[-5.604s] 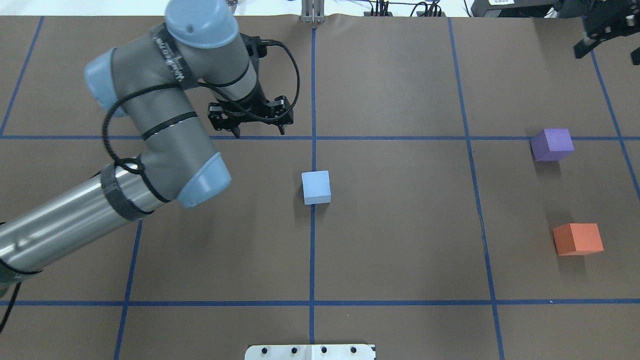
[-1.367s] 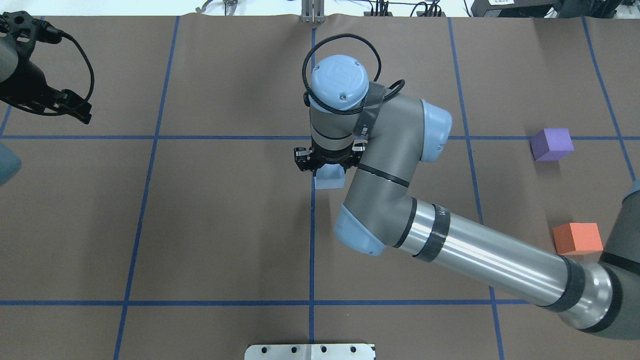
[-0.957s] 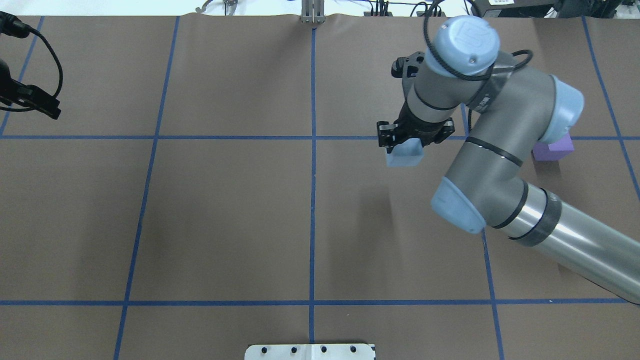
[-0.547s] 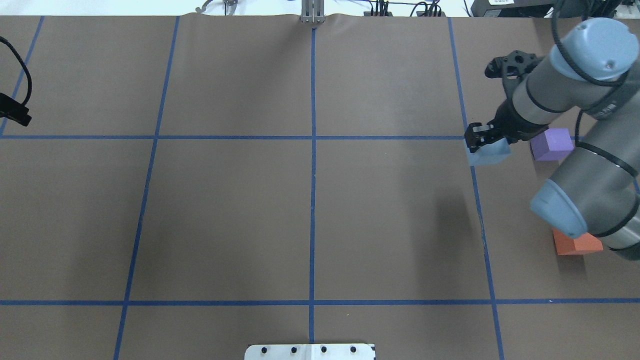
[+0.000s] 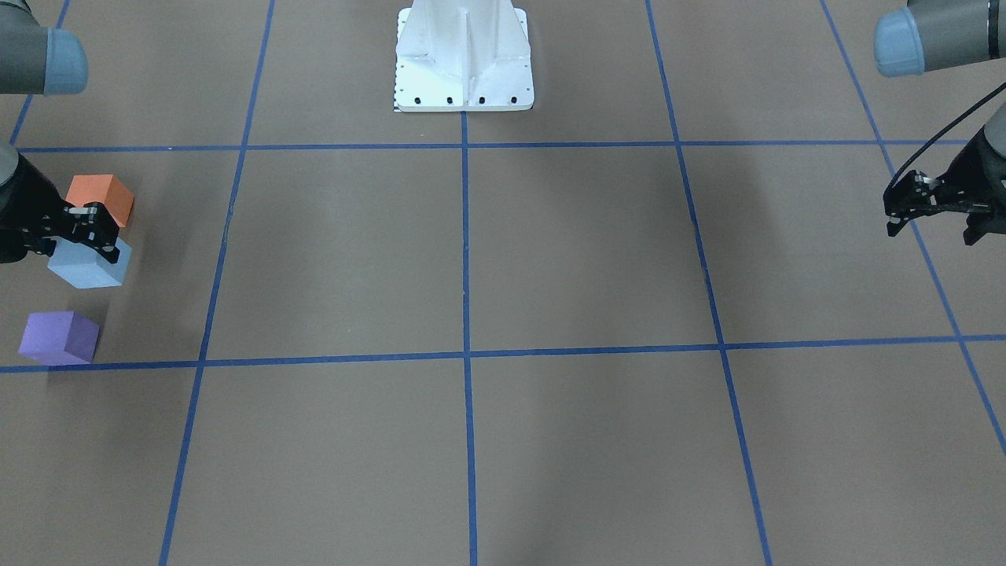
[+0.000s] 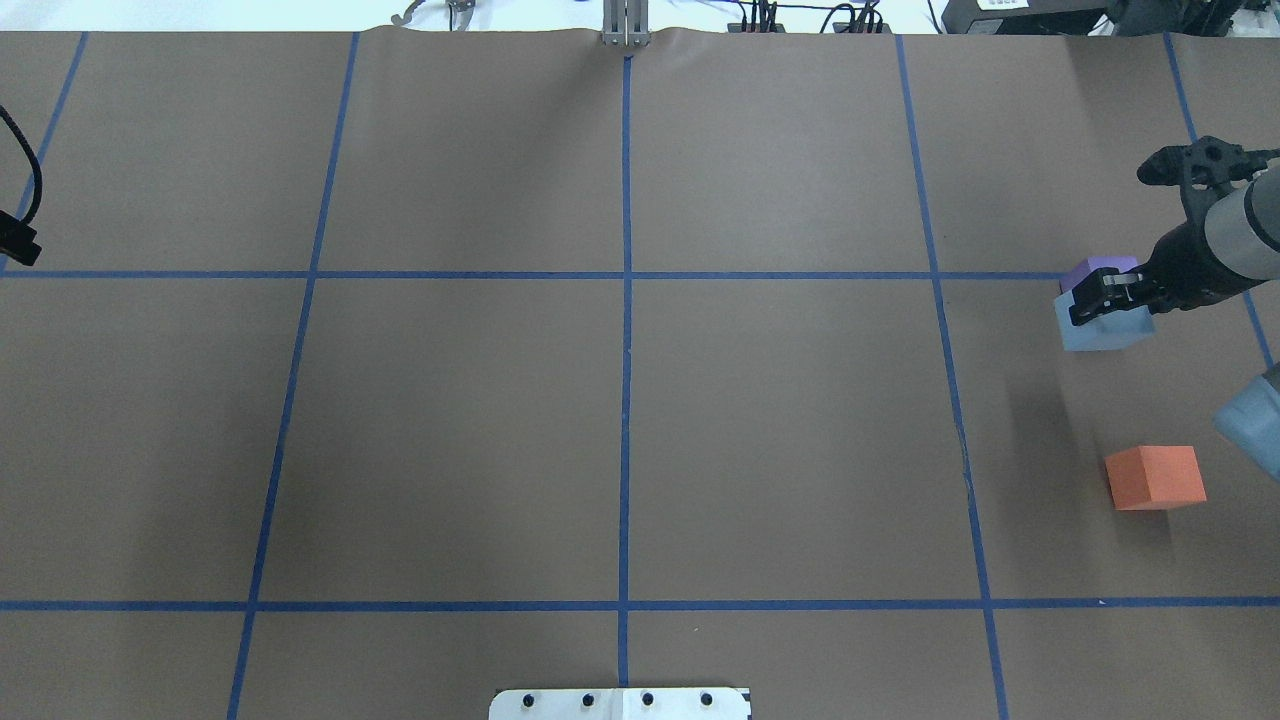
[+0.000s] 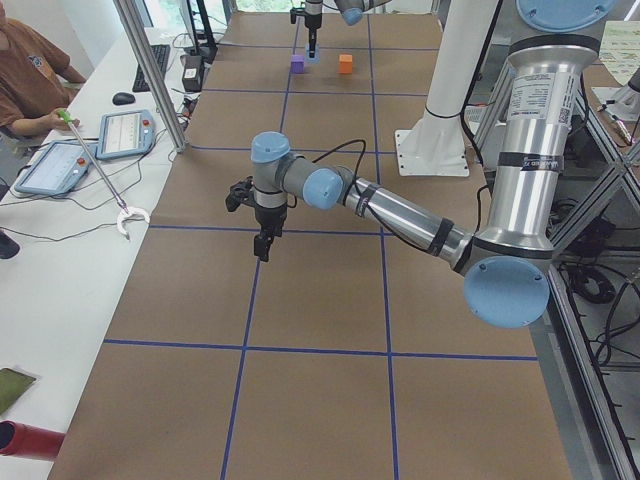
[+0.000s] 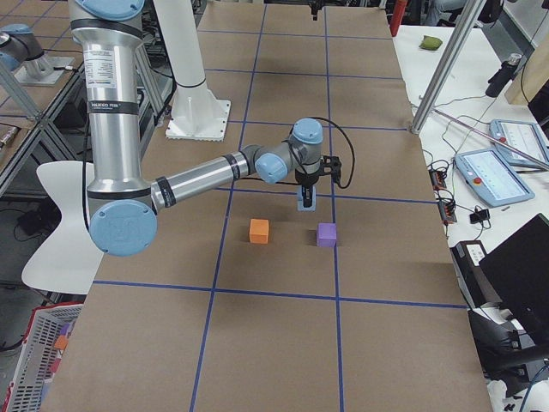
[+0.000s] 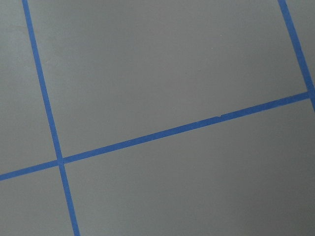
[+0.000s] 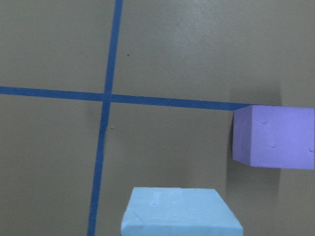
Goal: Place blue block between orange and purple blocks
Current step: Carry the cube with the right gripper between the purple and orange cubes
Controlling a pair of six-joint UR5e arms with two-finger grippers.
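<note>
My right gripper (image 6: 1108, 300) is shut on the light blue block (image 6: 1098, 332) and holds it above the table, right next to the purple block (image 6: 1092, 270), which it partly covers in the overhead view. The orange block (image 6: 1155, 478) sits nearer to the robot. In the front-facing view the blue block (image 5: 86, 267) shows between the orange (image 5: 100, 196) and purple (image 5: 59, 338) blocks. The right wrist view shows the blue block (image 10: 182, 212) at the bottom and the purple block (image 10: 273, 136) at the right. My left gripper (image 5: 933, 228) is open and empty, far off.
The table is covered with brown paper marked by blue tape lines (image 6: 626, 300). The robot's white base plate (image 5: 464, 59) is at the near middle edge. An operator with tablets (image 7: 60, 160) sits at a side table.
My right gripper has carried the blue block to the right, from beside the tape line to right by the purple block. The left arm has drawn back further left.
</note>
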